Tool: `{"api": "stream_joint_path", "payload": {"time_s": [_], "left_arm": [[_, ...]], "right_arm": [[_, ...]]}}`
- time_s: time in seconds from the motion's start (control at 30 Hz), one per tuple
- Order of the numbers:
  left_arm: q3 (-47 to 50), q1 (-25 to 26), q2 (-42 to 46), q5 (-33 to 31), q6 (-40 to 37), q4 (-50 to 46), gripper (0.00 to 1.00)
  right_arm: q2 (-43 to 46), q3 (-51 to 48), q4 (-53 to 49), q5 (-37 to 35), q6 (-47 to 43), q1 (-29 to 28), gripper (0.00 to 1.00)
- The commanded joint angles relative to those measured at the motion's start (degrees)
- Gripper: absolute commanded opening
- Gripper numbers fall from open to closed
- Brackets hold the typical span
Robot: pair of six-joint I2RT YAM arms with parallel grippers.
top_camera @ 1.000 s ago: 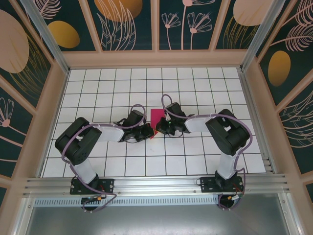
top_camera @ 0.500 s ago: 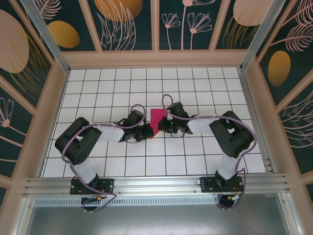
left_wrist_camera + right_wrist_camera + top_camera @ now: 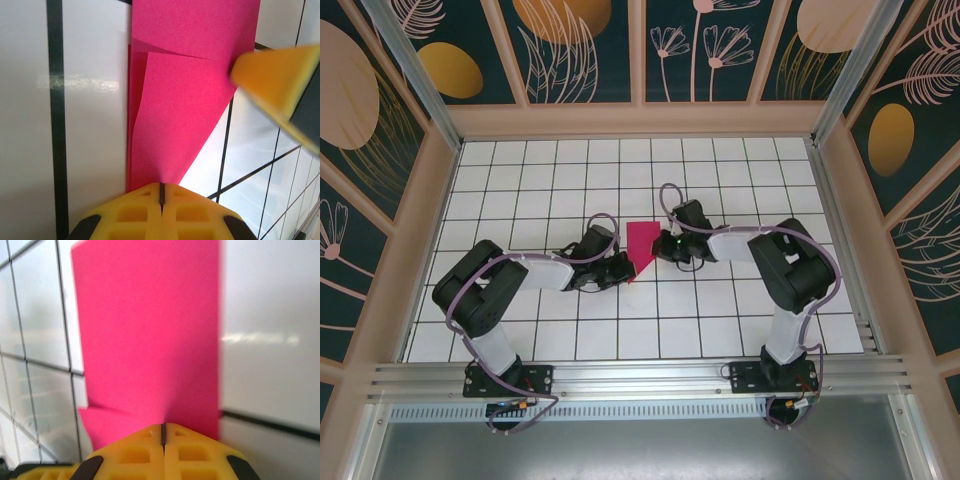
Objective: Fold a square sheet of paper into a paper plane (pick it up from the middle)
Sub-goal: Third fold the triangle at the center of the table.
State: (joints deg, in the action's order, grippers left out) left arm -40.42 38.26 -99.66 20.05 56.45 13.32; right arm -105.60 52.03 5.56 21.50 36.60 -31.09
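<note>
Mid-fold: left claw (image 3: 161, 186) and right claw (image 3: 163, 429), both pressed together, bear on the paper (image 3: 185, 100) mid-tabletop (image 3: 570, 170). Next, likely press the fold (image 3: 172, 52) flat.

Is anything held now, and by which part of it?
The folded pink paper: left pincer shut on its pointed corner. The right pincer, shut, meets a side edge; gripping or only pressing cannot be told.

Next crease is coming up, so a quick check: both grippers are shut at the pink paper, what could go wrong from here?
The left gripper is shut at the paper's narrow tip; a tug could tear it or slip off. The right gripper is shut at another edge; if the two pull apart, the thin paper may rip. The folded layers look offset, so the crease might set crooked.
</note>
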Motion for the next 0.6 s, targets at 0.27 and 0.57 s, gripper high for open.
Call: {"api": "stream_joint_path", "payload": {"time_s": [0.27,0.57], "left_arm": [[1.9,-0.2,-2.1,-4.5,-0.7,-8.0,0.0],[1.6,-0.2,-2.1,-4.3,-0.7,-8.0,0.0]], "right_arm": [[7.3,-1.7,0.4,-0.2,-0.4,-3.9,0.03],[1.8,-1.3,3.2,4.6,1.9,-7.8,0.01]]}}
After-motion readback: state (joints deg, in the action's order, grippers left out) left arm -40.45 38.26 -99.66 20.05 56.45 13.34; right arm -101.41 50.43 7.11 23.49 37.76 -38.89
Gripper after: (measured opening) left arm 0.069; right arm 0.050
